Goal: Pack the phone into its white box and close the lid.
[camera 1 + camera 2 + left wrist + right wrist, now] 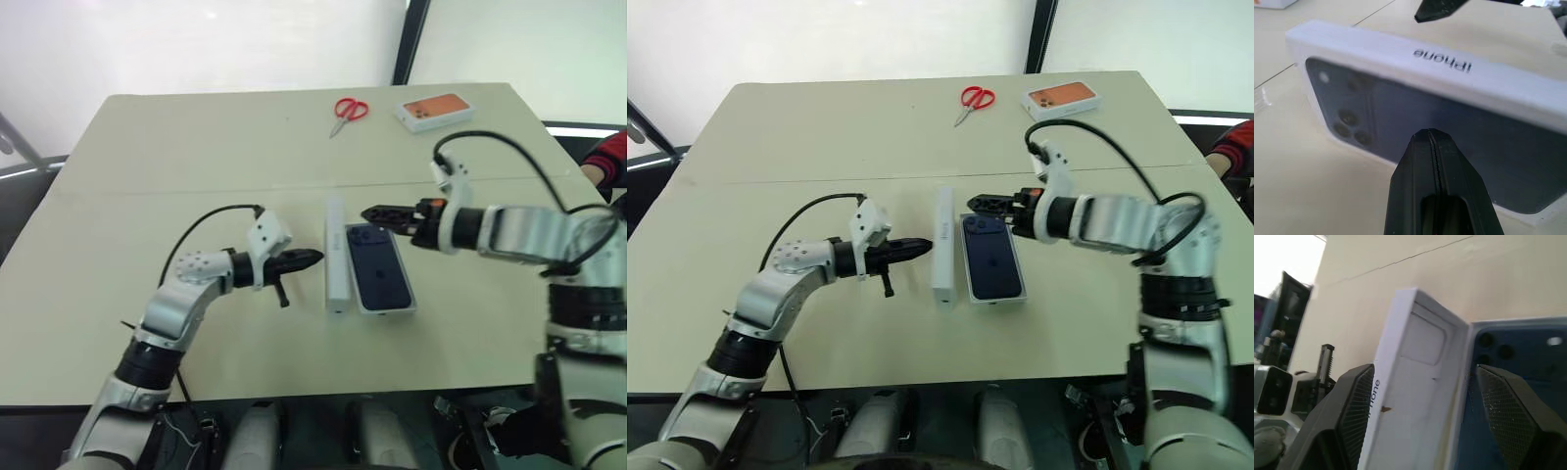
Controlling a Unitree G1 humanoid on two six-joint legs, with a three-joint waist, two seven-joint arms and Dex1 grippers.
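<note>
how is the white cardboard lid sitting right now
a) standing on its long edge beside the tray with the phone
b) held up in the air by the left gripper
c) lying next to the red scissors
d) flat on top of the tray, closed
a: the white cardboard lid stands on its long edge, right beside the shallow white tray holding the dark navy-blue phone.

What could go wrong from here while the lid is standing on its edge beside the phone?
1. The lid stands on its long edge beside the white box, and neither tool grips it, so it might topple away from the box.
2. The shut left tool sits close to the lid's outer face. A push may slide it rather than tip it.
3. Falling skewed, it could rest on the phone without seating.
</note>
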